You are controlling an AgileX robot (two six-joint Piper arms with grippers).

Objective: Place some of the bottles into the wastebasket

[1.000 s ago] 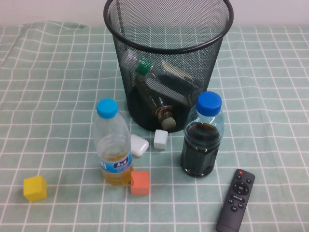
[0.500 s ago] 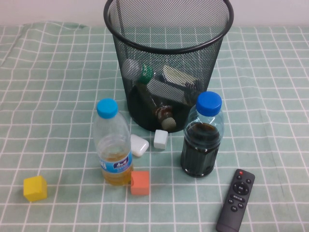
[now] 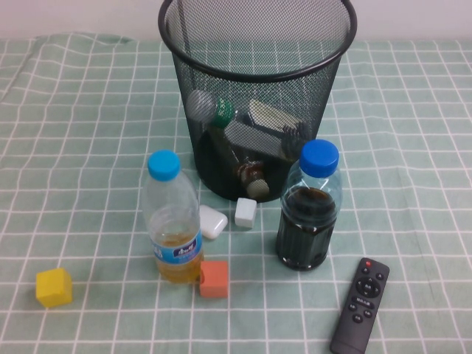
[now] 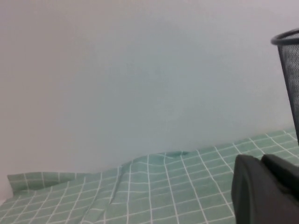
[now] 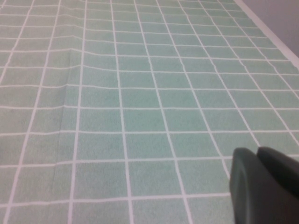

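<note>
The black wire-mesh wastebasket stands at the back middle of the table; its rim also shows in the left wrist view. Two bottles lie inside it. The taller bottle with white cap and green neck band leans across the inside. The small squat bottle with beige cap and amber liquid lies at the bottom. Neither arm shows in the high view. My left gripper is shut and empty, above the cloth beside the basket. My right gripper is shut and empty over bare cloth.
In front of the basket stand a blue-capped bottle of yellow liquid and a blue-capped bottle of dark liquid. Two white blocks, an orange cube, a yellow cube and a black remote lie nearby.
The taller bottle has shifted and settled lower inside the wastebasket. Nothing else has moved.
</note>
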